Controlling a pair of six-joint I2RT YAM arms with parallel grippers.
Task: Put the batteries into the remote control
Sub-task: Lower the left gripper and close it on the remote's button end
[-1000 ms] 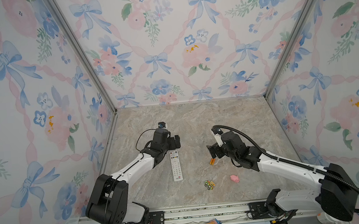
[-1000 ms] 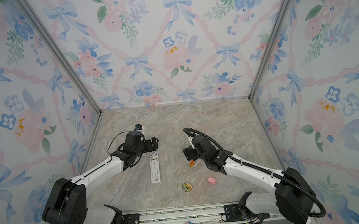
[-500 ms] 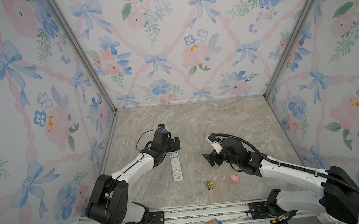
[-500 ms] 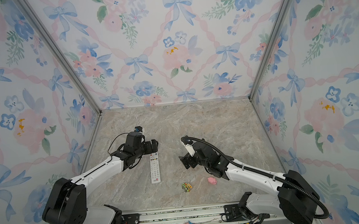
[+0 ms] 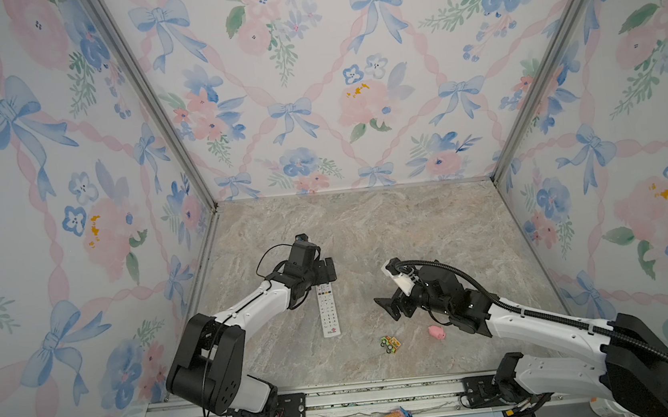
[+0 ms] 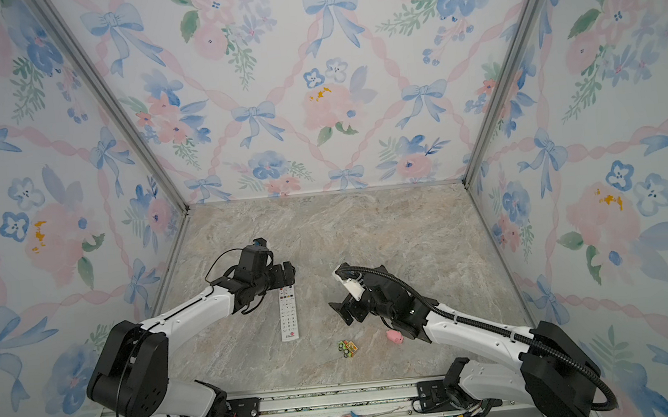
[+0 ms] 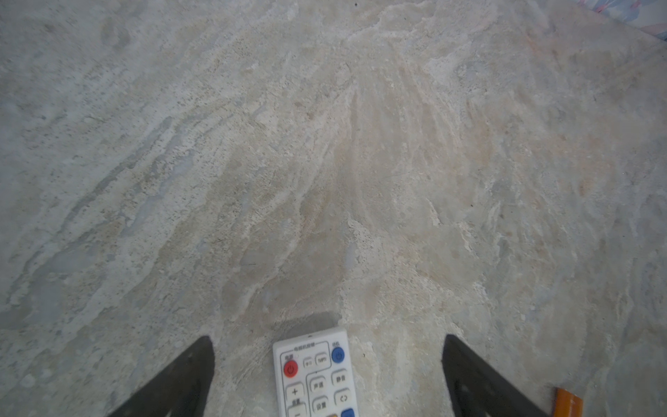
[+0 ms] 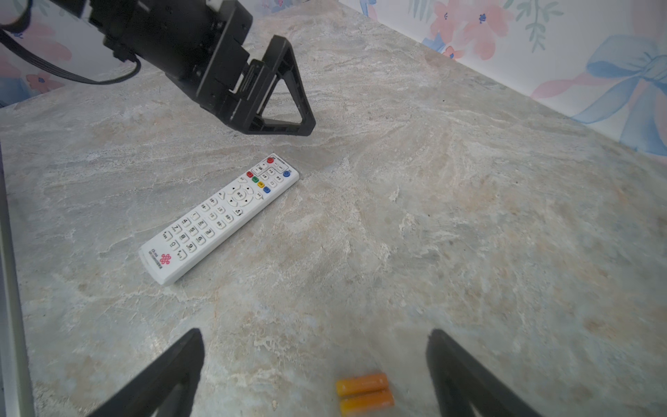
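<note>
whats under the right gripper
Two batteries lie side by side on the table, untouched, between the open jaws of the right gripper. In both top views the gripper hides them.

Remote control (image 8: pixel 220 216): white body; red, blue, green and yellow buttons at the far end; red logo at the near end;
Batteries (image 8: pixel 364 393): orange-yellow;
Table (image 5: pixel 409 227): beige-grey marble veining;
Walls (image 5: pixel 311 74): pale ground; blue bows, pink flowers, green leaves, pink ribbon lattice;
Toy car (image 5: pixel 391 343): green and orange;
Pig (image 5: pixel 436 332): pink
</note>
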